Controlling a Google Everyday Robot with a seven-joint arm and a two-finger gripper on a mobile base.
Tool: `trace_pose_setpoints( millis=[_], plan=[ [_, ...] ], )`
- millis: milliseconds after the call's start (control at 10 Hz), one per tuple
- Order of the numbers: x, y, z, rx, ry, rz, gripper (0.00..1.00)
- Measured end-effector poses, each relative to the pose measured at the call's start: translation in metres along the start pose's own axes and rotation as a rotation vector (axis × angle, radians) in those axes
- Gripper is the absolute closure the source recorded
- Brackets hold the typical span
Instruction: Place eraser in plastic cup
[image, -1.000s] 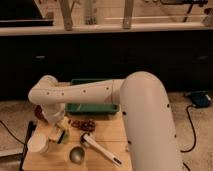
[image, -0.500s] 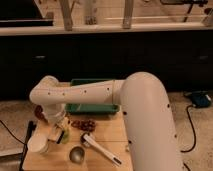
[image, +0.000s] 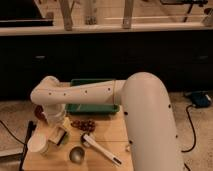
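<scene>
The plastic cup (image: 39, 144), a small cream-white tumbler, stands upright near the front left corner of the wooden table (image: 107, 137). My gripper (image: 58, 133) hangs from the white arm's wrist just right of the cup and slightly behind it, low over the table. The eraser is hidden; I cannot make it out in the cup, in the gripper or on the table.
A shiny grey metal cup (image: 76, 155) stands right of the plastic cup. A white long-handled utensil (image: 101, 150) lies beside it. A dark red cluster (image: 83, 124) lies mid-table and a green tray (image: 93, 98) sits at the back. The bulky arm (image: 150, 125) covers the table's right side.
The arm has hardly moved. The gripper has opened beside the plastic cup. The cup and the other objects stay in place.
</scene>
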Motion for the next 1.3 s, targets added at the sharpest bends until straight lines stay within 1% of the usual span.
trace_pose_setpoints(
  millis=[600,900,1000,1300],
  plan=[
    [-0.0041,0.0008,0.0017,0.003,-0.004,-0.004,0.20],
    [-0.0043,0.0024,0.0010,0.011,-0.001,-0.008,0.20],
    [-0.0031,-0.0001,0.0006,0.014,-0.009,-0.024,0.20],
    [-0.0030,0.0009,0.0010,0.004,-0.011,-0.027,0.20]
  ],
)
